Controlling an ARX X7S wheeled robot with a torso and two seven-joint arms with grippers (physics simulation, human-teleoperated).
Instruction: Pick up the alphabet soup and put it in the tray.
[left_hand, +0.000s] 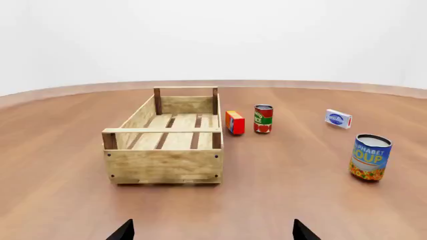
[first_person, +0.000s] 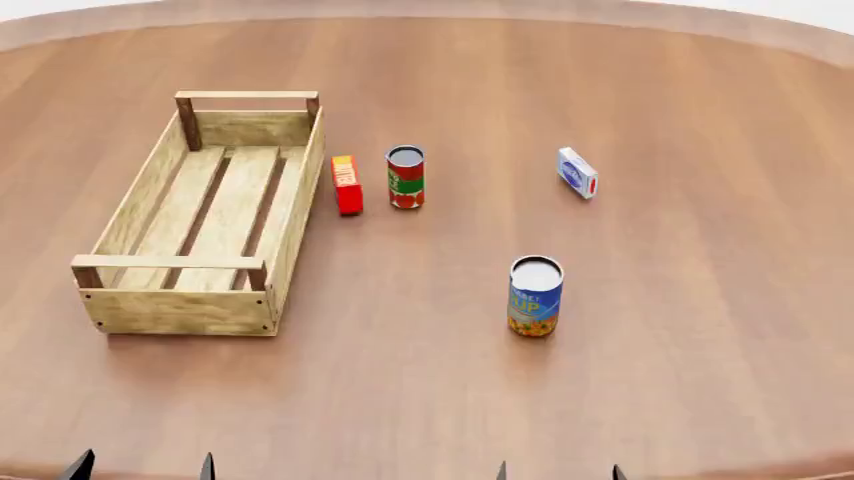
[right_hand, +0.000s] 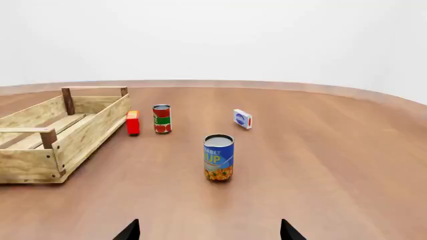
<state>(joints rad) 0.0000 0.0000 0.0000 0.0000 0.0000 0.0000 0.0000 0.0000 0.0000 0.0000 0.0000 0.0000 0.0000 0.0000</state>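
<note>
Nearest the robot, only dark tips of the left gripper's fingers (first_person: 83, 466) and the right gripper's fingers (first_person: 618, 472) peek in at the near table (first_person: 694, 300) edge, both pairs spread wide and holding nothing. Further out, the blue-labelled alphabet soup can (first_person: 535, 296) stands upright on the brown wooden table, well apart from the light slatted wooden tray (first_person: 296, 187). Beyond: a red box (first_person: 347, 185) just beside the tray, a red-and-green can (first_person: 406, 177), and a small blue-white box (first_person: 577, 172).
</note>
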